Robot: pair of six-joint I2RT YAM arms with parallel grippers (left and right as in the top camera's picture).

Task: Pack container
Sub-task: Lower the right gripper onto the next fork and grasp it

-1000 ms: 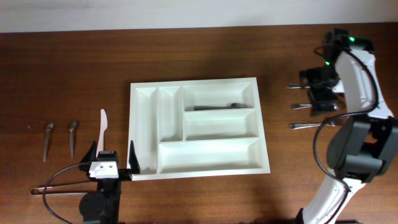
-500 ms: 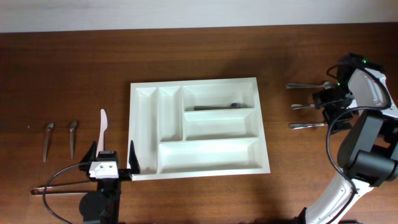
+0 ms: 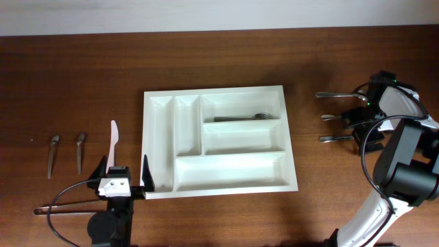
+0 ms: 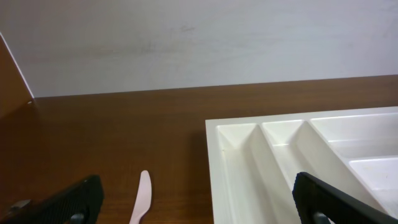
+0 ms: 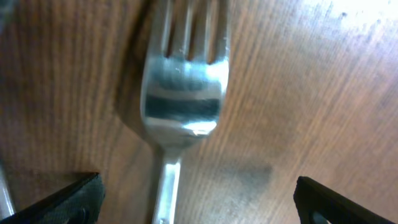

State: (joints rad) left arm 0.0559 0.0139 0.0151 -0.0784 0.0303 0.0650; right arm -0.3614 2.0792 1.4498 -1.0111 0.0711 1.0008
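Observation:
The container [image 3: 230, 171], a big white compartment tray, lies mid-table, and a metal utensil [image 3: 240, 118] rests in its upper right compartment. My left gripper [image 3: 123, 173] hovers open at the tray's near left corner. In the left wrist view this gripper [image 4: 199, 205] spans the tray rim [image 4: 214, 155] and a white plastic knife [image 4: 142, 199]. My right gripper [image 3: 363, 125] is open to the right of the tray, low over a metal fork [image 5: 183, 93]. The fork's handle runs between the fingers of that gripper [image 5: 199, 205], untouched.
Three metal utensils lie in a row right of the tray: the top one [image 3: 336, 94], the middle one [image 3: 335, 116] and the bottom one [image 3: 336, 138]. Left of the tray are the white knife [image 3: 114, 140] and two small spoons [image 3: 53, 154] [image 3: 80, 151].
The right arm has swung from the far right corner toward the near side and come down over the row of utensils. The left arm has not moved.

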